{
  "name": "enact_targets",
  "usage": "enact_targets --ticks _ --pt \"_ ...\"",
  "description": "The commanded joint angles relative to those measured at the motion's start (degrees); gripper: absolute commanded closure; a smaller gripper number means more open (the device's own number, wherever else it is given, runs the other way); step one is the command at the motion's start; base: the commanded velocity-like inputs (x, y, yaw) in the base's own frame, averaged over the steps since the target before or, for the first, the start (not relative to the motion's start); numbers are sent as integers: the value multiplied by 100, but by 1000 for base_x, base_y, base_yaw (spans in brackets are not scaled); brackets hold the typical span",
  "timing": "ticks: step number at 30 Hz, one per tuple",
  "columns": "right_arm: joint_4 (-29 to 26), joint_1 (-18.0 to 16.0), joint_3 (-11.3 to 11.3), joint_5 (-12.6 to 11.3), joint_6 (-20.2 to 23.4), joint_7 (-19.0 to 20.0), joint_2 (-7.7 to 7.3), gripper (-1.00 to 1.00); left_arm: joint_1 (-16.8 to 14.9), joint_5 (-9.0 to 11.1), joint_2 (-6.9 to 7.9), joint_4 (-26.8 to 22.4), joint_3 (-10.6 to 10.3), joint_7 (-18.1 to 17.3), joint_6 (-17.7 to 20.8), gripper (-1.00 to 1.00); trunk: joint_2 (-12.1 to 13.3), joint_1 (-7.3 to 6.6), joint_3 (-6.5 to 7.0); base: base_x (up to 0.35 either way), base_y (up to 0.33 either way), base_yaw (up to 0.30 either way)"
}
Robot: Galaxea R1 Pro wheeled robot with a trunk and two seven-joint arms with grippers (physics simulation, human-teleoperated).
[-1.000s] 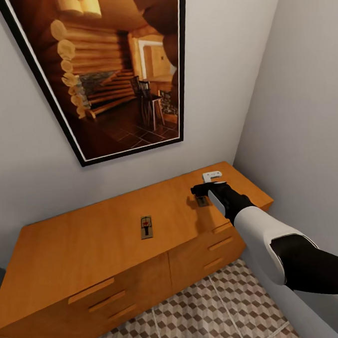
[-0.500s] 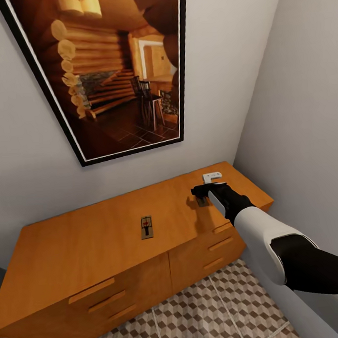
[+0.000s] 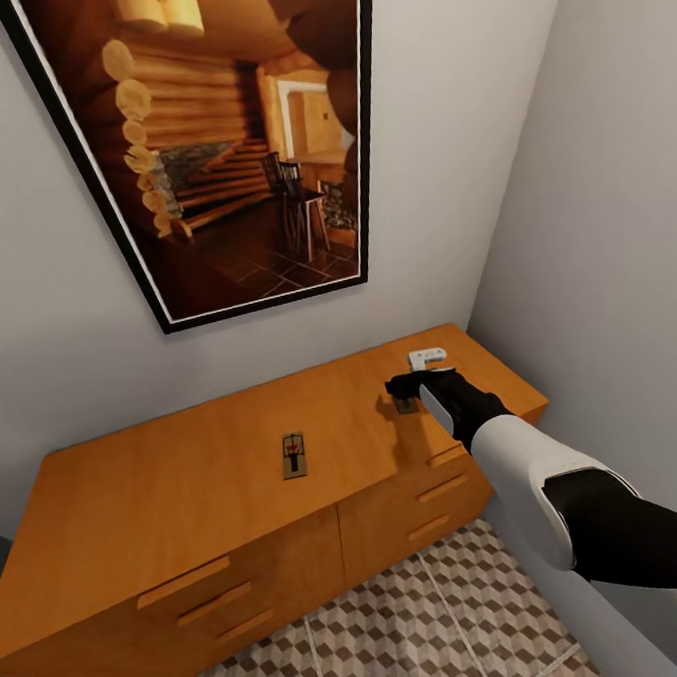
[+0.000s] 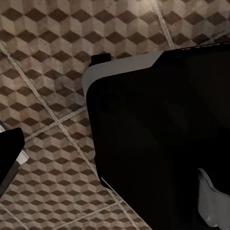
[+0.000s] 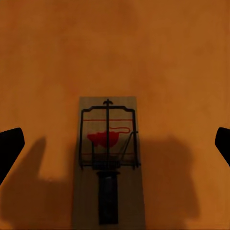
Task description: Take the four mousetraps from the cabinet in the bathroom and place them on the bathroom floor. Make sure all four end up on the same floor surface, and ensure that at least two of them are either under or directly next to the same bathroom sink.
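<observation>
Mousetraps lie on the flat top of the cabinet point(image 3: 239, 515), a low, wide piece of smooth orange-brown wood with slim bar handles on its drawer fronts. One mousetrap point(image 3: 294, 454) sits near the middle of the top: a small pale wooden rectangle with dark wire parts and a red mark. A second mousetrap point(image 5: 109, 160) lies directly under the right hand point(image 3: 407, 386), toward the cabinet's right end; the right wrist view shows its thin black wire frame, a red fish-like shape under the wire, and a dark bar running along the board. The right hand hovers above this trap with its fingers spread wide, one black fingertip point(image 5: 9, 146) at each side of the board, neither touching it. The small white piece just beyond the hand is part of the gripper itself.

A large black-framed picture point(image 3: 231, 135) of a log-cabin interior hangs on the pale wall above.

The bathroom floor point(image 3: 416, 624) shows square tiles with a brown-and-beige cube pattern and pale grout lines. In the left wrist view, I cannot tell whether the left hand is open or closed.
</observation>
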Motion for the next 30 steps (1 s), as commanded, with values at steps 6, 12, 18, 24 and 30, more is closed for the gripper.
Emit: enact_targets --ticks 6,12,18,24,30 --pt "9 -6 40 -18 34 -17 -5 -100 -10 58 -5 29 -49 -5 -46 -100 -11 3 -10 0 0 0" --pt "17 -4 40 -18 34 -18 -6 -100 -8 58 -5 29 -49 -5 -46 -100 -11 3 -10 0 0 0" --pt "19 -4 40 -18 34 -18 -6 -100 -8 58 -5 29 -49 -5 -46 -100 -11 3 -10 0 0 0" --pt "69 -4 40 -18 34 -19 -6 -100 -8 58 -5 29 -49 -5 -46 -100 -11 3 -10 0 0 0" --pt "110 -4 40 -18 28 -16 -5 -100 -8 58 -5 29 -49 -5 -46 -100 -11 3 -10 0 0 0"
